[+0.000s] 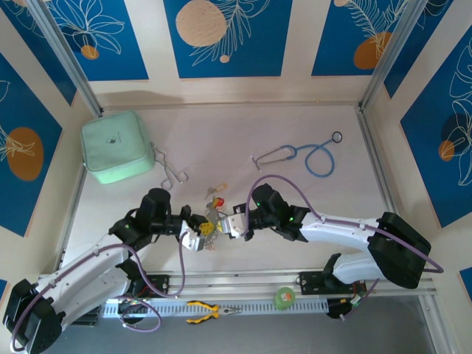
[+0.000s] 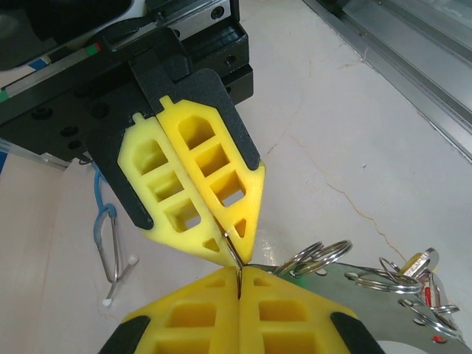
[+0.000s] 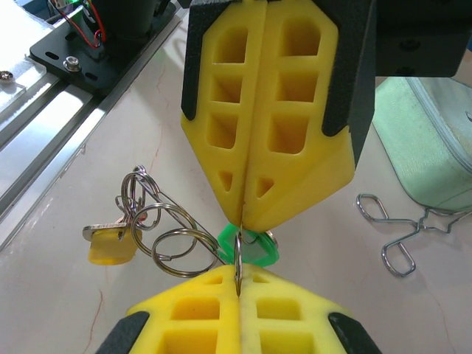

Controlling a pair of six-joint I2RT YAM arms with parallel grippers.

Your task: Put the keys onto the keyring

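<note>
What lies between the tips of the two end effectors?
The keyring and a green key tag, seen in the right wrist view.

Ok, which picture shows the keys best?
The right wrist view: the keys, with yellow and green tags, show close and sharp. The left wrist view catches them at its lower right corner, and in the top external view they are tiny.

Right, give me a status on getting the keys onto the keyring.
Done: a yellow-tagged key looks linked into a bunch of rings, though I can't confirm it. In hand: the left gripper and right gripper are both closed on what looks like the keyring, beside a green tag. Left: another tagged key lies loose on the table.
</note>
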